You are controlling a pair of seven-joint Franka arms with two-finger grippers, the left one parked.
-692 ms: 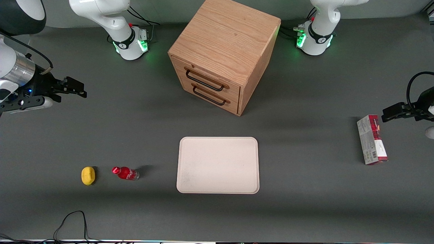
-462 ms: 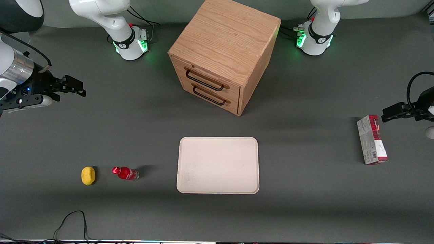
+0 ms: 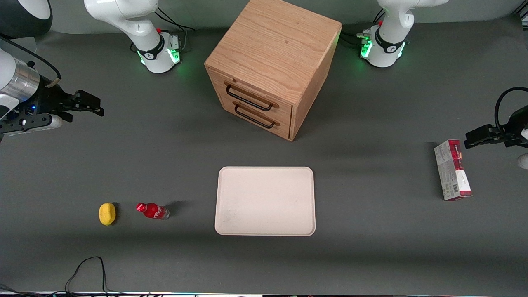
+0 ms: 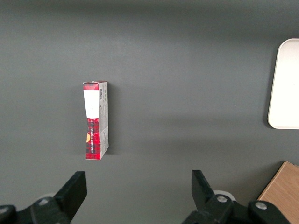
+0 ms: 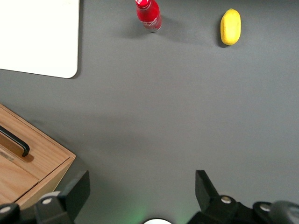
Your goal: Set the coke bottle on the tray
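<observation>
The small red coke bottle (image 3: 152, 210) stands on the dark table between the yellow lemon-like lump (image 3: 107, 214) and the cream-white tray (image 3: 265, 201). It also shows in the right wrist view (image 5: 149, 15), as does a corner of the tray (image 5: 37, 37). My right gripper (image 3: 95, 106) hangs open and empty above the table at the working arm's end, farther from the front camera than the bottle and well apart from it. In the wrist view its gripper (image 5: 140, 189) has two dark fingers spread wide over bare table.
A wooden drawer cabinet (image 3: 270, 66) with two black handles stands farther from the camera than the tray. A red-and-white carton (image 3: 452, 170) lies toward the parked arm's end. A black cable (image 3: 86, 268) loops at the near table edge. Robot bases (image 3: 159, 51) stand at the back.
My right gripper has hardly moved. The bottle, lump and tray have not moved.
</observation>
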